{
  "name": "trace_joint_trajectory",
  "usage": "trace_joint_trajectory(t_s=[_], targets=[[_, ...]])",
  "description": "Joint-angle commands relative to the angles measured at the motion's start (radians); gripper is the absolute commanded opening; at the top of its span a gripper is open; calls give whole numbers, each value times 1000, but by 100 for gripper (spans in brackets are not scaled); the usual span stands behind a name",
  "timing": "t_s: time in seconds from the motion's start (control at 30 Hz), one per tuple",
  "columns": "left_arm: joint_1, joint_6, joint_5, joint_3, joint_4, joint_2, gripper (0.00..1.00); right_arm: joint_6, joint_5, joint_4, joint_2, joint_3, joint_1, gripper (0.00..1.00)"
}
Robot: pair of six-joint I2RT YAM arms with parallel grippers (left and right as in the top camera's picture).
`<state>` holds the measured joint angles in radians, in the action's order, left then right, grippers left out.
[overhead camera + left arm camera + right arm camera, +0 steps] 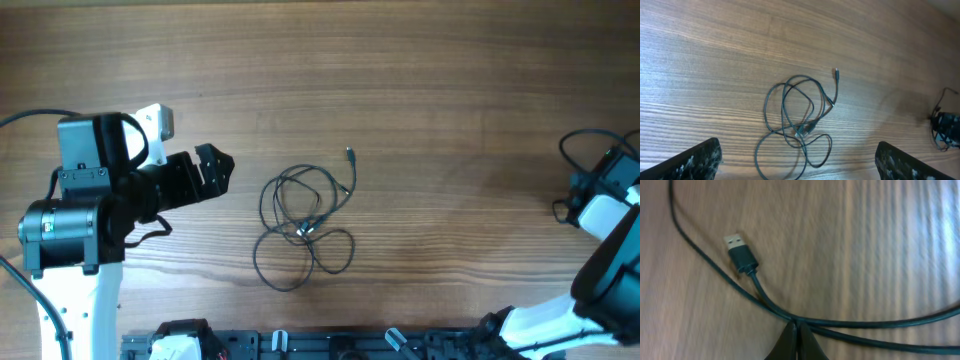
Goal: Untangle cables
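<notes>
On the brown wooden table (420,80) a thin black cable (305,225) lay near the middle. It was tangled in several loops that crossed one another at a small knot. One free end with a small connector (350,155) pointed away from the loops toward the far side of the table. The left gripper (215,165) hung at the left of this cable, apart from it and not touching it. In the left wrist view its two dark fingers (695,160) stood far from each other at the lower corners, so this pincer was wide open. The tangled cable lay on the wood ahead of the fingers, in the space between them. In the right wrist view the right gripper (797,330) had its fingertips pressed together, and they were closed on a second dark cable (880,324), at a place where two strands of it ran side by side over the wood. From this place one strand curved up to a black plug with a silver USB tip (738,250), which lay flat on the table and looked a little blurred. In the overhead view this second dark cable was at the right edge of the table, close to the right arm and well apart from the thin black cable.
</notes>
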<state>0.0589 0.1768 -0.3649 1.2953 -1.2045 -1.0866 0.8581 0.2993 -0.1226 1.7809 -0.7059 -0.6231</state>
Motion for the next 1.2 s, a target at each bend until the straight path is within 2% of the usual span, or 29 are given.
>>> trace_joint_trajectory(t_s=[0.0, 0.13, 0.2, 0.27, 0.33, 0.37, 0.4, 0.43, 0.47, 0.6, 0.77, 0.87, 0.9, 1.03, 1.17], targets=[[-5, -17, -13, 5, 3, 0, 100, 11, -23, 61, 253, 17, -58, 4], [-5, -16, -13, 5, 3, 0, 100, -3, -46, 99, 302, -84, -177, 4], [-5, -16, -13, 5, 5, 0, 100, -69, -67, 152, 302, -149, -274, 4], [-5, -16, -13, 5, 7, 0, 100, -63, -161, 138, 302, -157, -330, 4], [-5, -16, -13, 5, 6, 0, 100, -87, -166, 137, 302, -157, -340, 9], [-5, -16, -13, 5, 7, 0, 100, -104, -166, 144, 302, -157, -328, 21], [-5, -16, -13, 5, 7, 0, 100, -103, -174, 146, 302, -157, -318, 43], [-5, -16, -13, 5, 6, 0, 100, -105, -206, 148, 301, -157, -294, 95], [-5, -16, -13, 5, 7, 0, 100, -104, -238, 147, 301, -158, -275, 100], [-5, -16, -13, 5, 8, 0, 100, -174, -299, 213, 261, -221, -99, 100], [-5, -16, -13, 5, 7, 0, 100, -335, -392, 405, 187, -398, 241, 100], [-5, -22, -13, 5, 7, 0, 100, -611, -536, 539, 146, -455, 410, 100], [-5, -61, -13, 5, 6, 0, 100, -688, -597, 583, 132, -455, 463, 100], [-5, -95, -5, 5, 11, 0, 100, -837, -810, 726, 54, -455, 593, 100], [-5, -134, -5, 5, 9, 0, 100, -984, -824, 960, -195, -455, 726, 100]])
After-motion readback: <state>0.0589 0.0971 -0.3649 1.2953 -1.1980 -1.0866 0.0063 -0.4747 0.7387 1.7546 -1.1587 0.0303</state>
